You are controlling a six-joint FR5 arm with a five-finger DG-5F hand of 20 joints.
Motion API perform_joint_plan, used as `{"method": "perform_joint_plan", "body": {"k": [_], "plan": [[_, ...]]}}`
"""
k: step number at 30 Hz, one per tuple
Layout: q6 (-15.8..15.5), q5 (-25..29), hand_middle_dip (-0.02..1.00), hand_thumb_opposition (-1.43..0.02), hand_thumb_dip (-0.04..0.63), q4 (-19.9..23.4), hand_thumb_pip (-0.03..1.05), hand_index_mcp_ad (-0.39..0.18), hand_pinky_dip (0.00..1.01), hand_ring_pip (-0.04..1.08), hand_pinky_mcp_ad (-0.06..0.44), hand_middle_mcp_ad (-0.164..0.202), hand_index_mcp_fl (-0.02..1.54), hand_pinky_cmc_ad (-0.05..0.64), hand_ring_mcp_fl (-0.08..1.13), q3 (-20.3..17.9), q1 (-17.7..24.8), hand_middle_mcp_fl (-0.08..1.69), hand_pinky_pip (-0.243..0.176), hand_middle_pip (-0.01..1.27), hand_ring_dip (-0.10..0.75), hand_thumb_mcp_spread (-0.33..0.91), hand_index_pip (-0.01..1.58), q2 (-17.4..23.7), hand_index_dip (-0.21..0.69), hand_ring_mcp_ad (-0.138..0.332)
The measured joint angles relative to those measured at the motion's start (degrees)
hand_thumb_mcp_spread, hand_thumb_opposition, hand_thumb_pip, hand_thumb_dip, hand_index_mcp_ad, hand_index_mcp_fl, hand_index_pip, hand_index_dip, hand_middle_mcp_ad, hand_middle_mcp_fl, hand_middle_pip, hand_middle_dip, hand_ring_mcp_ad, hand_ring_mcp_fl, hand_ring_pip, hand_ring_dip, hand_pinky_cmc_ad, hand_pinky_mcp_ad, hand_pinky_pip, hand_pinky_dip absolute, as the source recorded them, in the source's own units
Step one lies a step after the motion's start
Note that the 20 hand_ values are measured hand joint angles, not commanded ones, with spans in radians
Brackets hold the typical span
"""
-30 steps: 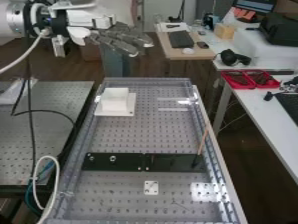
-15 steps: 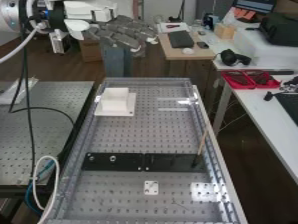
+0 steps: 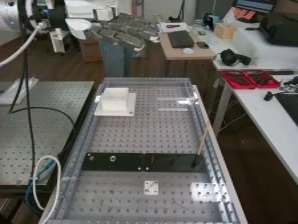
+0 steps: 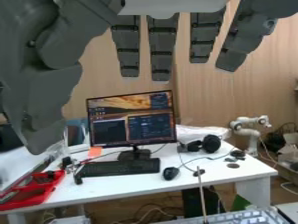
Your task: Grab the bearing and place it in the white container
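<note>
High view: hand [image 3: 124, 36] raised, fingers straight and apart; white container [image 3: 115, 101] beneath and nearer the camera, larger nut [image 3: 113, 158] farther below. Bearing presumably inside the white container; placement judged complete, nothing left.

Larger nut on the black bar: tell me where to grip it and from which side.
Pinch the larger nut by its round outer sides, probably best from straight above: it is small and sits low on the bar. Closing on its near and far sides should clear the smaller nut beside it.
</note>
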Motion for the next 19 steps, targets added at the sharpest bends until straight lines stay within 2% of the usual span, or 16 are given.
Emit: {"method": "perform_joint_plan", "body": {"k": [19], "plan": [[0.1, -1.9, 0.22, -0.73, 0.161, -1.0, 0.46, -0.056, 0.19, 0.11, 0.236, 0.065, 0.23, 0.325, 0.02, 0.3, -0.2, 0.2, -0.042, 0.13, 0.065, 0.27, 0.09, 0.0, 0.202, 0.185]]}}
